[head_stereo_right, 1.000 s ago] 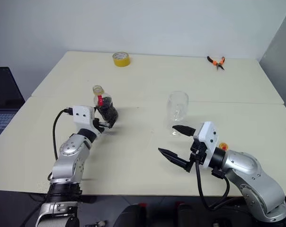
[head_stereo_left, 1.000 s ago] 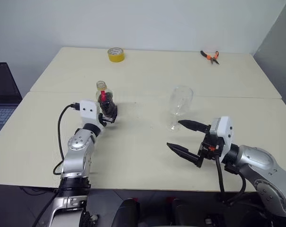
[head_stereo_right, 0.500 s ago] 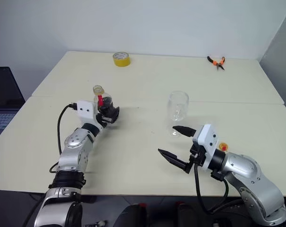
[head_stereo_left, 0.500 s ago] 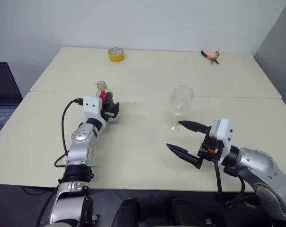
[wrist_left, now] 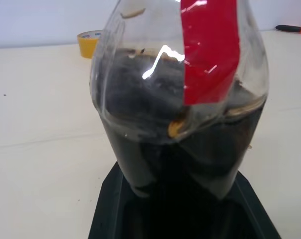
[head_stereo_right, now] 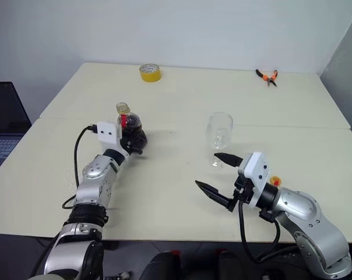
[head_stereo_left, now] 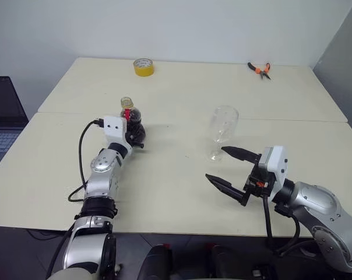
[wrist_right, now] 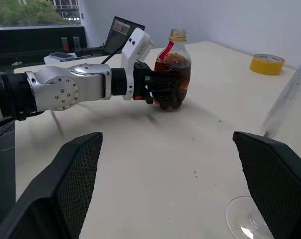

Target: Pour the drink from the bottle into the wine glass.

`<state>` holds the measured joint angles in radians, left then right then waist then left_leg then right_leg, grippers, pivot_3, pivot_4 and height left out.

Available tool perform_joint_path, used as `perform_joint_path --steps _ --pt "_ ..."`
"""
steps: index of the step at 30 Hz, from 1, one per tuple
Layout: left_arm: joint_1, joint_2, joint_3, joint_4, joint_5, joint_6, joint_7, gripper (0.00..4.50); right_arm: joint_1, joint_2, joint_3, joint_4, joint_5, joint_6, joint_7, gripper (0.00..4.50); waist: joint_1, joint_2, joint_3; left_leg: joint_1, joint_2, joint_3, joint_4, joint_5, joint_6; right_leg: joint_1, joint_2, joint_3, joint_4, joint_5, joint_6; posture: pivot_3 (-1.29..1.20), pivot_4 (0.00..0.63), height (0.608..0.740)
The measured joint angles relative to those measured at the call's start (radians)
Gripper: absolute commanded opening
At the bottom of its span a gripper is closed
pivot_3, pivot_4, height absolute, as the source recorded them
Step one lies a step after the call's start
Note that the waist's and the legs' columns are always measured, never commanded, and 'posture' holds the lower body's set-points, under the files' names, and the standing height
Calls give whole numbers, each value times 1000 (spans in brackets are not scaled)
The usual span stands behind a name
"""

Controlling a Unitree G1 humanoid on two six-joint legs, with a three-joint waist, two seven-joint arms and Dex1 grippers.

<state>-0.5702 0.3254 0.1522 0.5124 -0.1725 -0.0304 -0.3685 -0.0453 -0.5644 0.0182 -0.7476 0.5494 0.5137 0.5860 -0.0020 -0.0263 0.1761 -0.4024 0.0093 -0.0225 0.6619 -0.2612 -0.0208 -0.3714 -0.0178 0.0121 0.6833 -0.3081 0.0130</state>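
Observation:
The bottle point(head_stereo_left: 131, 116), squat clear plastic with a red neck label and an open yellowish mouth, stands upright on the left of the table. The dark drink point(wrist_left: 190, 149) fills its lower body. My left gripper point(head_stereo_left: 136, 133) is shut on the bottle's lower body, reaching in level from the near side; it also shows as my left gripper point(wrist_right: 148, 84) in the right wrist view. The empty wine glass point(head_stereo_left: 222, 131) stands upright right of centre. Just in front of the glass, my right gripper point(head_stereo_left: 215, 163) hovers open with nothing between its fingers.
A yellow tape roll point(head_stereo_left: 143, 67) lies at the far left edge of the table and orange-handled pliers point(head_stereo_left: 259, 69) at the far right. A laptop point(head_stereo_left: 1, 116) sits off the table's left side. A seam runs across between the two tabletops.
My left gripper's fingers have closed onto the bottle after the hand edged a little forward. The right arm and the wine glass have stayed put.

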Motion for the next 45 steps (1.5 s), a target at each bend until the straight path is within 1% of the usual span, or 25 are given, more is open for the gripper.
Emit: perform_joint_path --steps 4,9,14,19,25,31,40,45 --pt "-19 5 -82 -72 42 -30 -70 739 8 27 -19 -12 1 0 -38 4500 3 0 0 -1 0 0 0 0 0 0 0 0 0 0 0 0 150 740" --pt "-120 16 -193 -87 126 -119 -160 738 10 52 -33 -16 -22 -8 -85 4500 2 0 0 -1 -1 0 0 0 0 -1 0 0 0 0 0 0 150 740" --pt "-237 24 -280 -23 215 -257 -209 713 25 85 -35 -16 -85 -64 -123 4500 0 0 0 -1 -1 1 0 0 0 -1 0 1 0 0 0 0 150 740" --pt "-319 24 -324 87 277 -371 -233 666 48 109 -35 -16 -135 -121 -144 4500 -1 0 0 -1 -1 1 0 0 0 -2 1 1 0 0 0 0 150 740" --pt "-420 38 -351 243 372 -502 -195 666 67 138 -57 -1 -144 -140 -169 4500 -1 -1 1 -1 -1 1 0 0 0 -2 1 1 0 0 0 0 150 740" --pt "-479 44 -389 326 471 -604 -121 666 40 159 -60 15 -175 -154 -194 4500 -1 -1 1 -2 -1 1 0 0 0 -2 1 1 0 0 0 0 150 740" --pt "-551 54 -442 440 586 -692 -30 666 10 178 -54 33 -176 -155 -201 4500 -1 -1 1 -2 -1 1 0 0 0 -3 1 1 1 0 0 0 150 740" --pt "-599 54 -458 488 619 -707 10 666 -3 178 -51 39 -188 -158 -196 4500 -1 -1 1 -2 -1 1 0 0 0 -3 1 1 1 0 0 0 150 740"
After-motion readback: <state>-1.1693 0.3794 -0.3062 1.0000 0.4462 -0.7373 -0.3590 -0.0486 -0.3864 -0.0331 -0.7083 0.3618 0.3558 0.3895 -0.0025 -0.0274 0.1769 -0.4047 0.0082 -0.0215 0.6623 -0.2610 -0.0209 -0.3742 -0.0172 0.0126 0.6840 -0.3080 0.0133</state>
